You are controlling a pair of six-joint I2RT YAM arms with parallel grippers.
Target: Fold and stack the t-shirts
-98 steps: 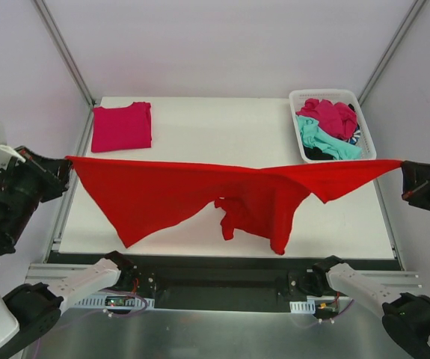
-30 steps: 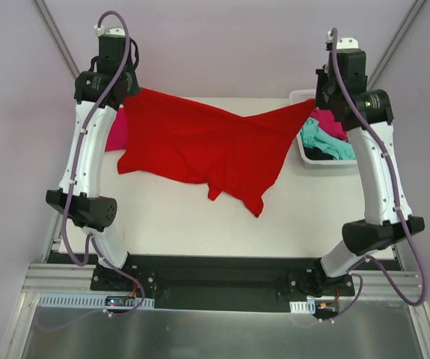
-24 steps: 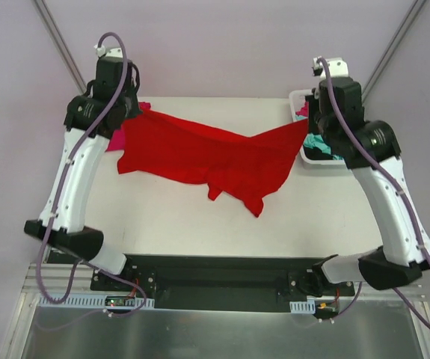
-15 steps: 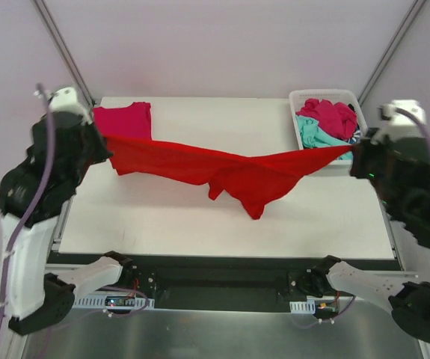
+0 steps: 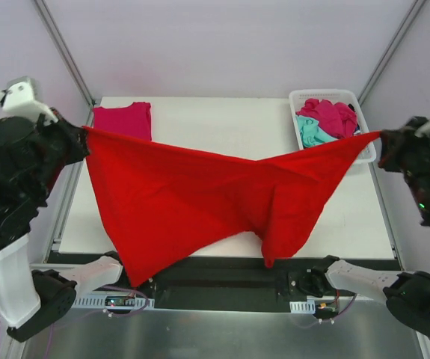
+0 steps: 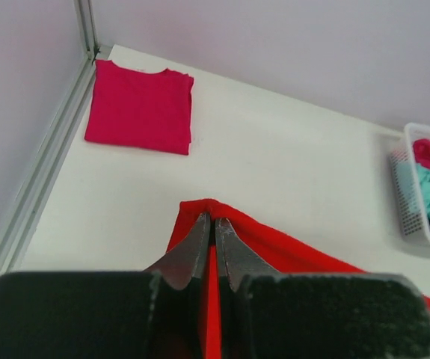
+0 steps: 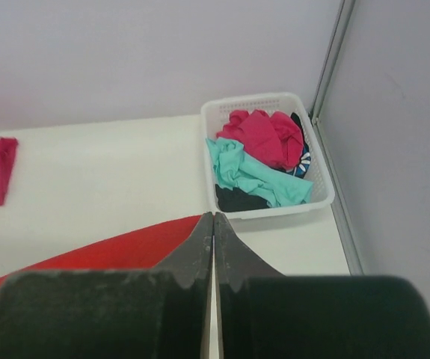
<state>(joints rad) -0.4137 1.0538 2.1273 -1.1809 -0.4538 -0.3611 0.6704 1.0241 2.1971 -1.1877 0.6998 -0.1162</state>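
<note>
Red t-shirt (image 5: 177,202) stretched left to right, left fingers (image 6: 191,250) and right fingers (image 7: 196,245) pinching corners

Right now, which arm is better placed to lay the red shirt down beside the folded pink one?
Left. The left fingers pinch the red shirt at the corner nearest the folded pink shirt. The right fingers pinch the opposite corner, over by the basket.

Left gripper (image 5: 84,134): held high, far out to left; fingers pressed together, corner of red t-shirt (image 5: 177,202) pinched between tips. Right gripper (image 5: 383,140): held high, far out to right; fingers closed likewise on opposite corner.
</note>
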